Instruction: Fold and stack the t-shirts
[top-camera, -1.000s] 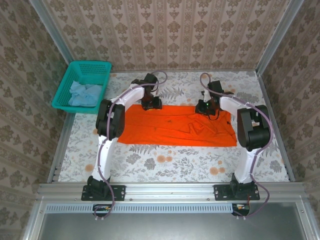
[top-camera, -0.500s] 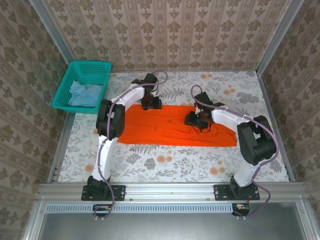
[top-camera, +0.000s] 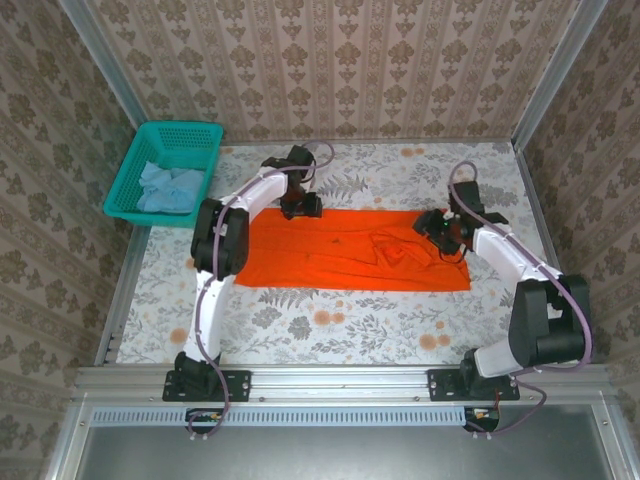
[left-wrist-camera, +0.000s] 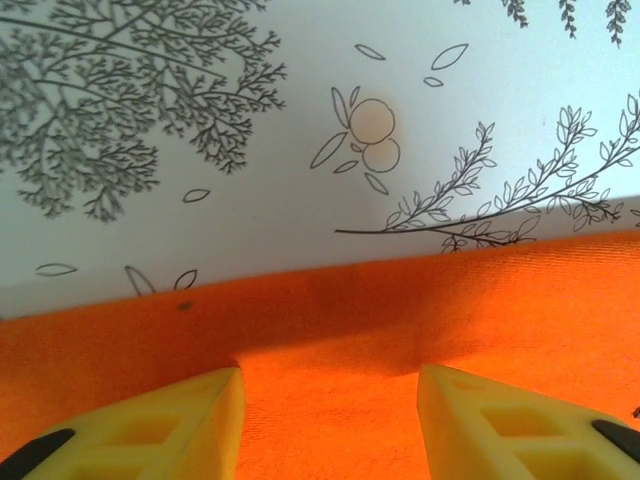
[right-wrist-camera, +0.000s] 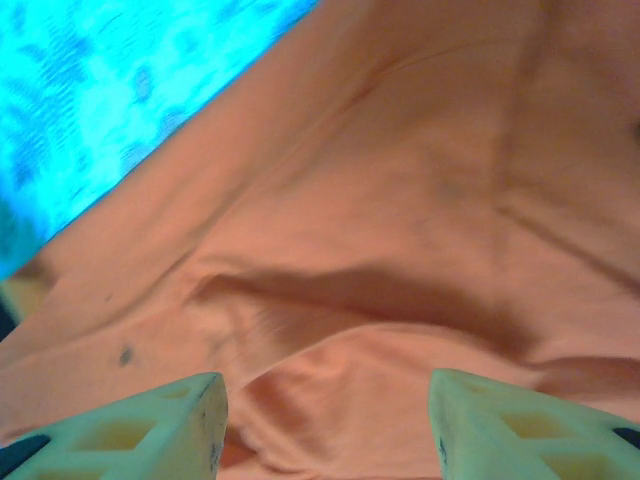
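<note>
Left gripper and right gripper released; orange t-shirt spread flat, right side rumpled.

The counter is open in front of the orange t-shirt. The teal basket blocks the far left corner. Walls close three sides.
</note>
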